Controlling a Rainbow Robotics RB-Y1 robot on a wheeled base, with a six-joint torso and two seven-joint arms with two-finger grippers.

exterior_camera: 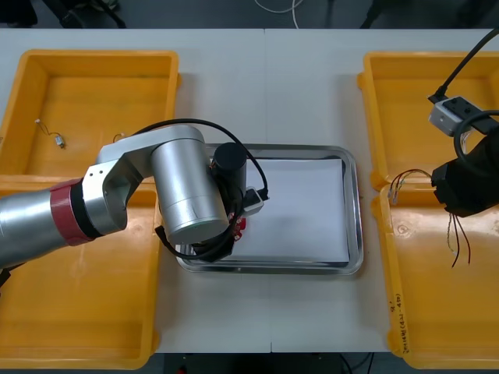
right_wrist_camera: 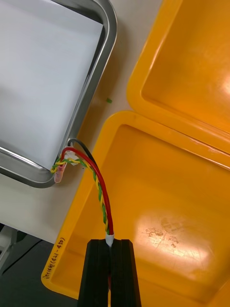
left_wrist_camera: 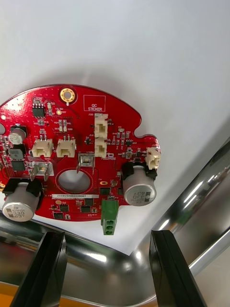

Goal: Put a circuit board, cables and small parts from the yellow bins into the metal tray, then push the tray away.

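My left gripper point(left_wrist_camera: 106, 235) is down at the 7 o'clock corner of the tray point(exterior_camera: 355, 234). Its fingers point(left_wrist_camera: 48, 268) stand apart with nothing between them. Just beyond the fingertips, the round red circuit board point(left_wrist_camera: 76, 153) lies flat on the tray's white inside. It is close to the rim at that corner and touches neither finger. On the front camera, the left arm point(exterior_camera: 168, 187) comes in from 9 o'clock and covers most of the board.

My right gripper point(right_wrist_camera: 110, 242) sits at the tray's 3 o'clock, above the seam between the far right bin point(exterior_camera: 421, 86) and the near right bin point(exterior_camera: 437, 312). Its fingers are clamped on the end of a green and yellow twisted cable point(right_wrist_camera: 100, 192), with a red and a black strand alongside. The cable arcs away from the fingertips, and on the wrist camera its far end shows against the tray's rounded corner.

A small thin cable point(exterior_camera: 58, 141) lies in the far left bin point(exterior_camera: 93, 86), at about 10 o'clock from the tray.
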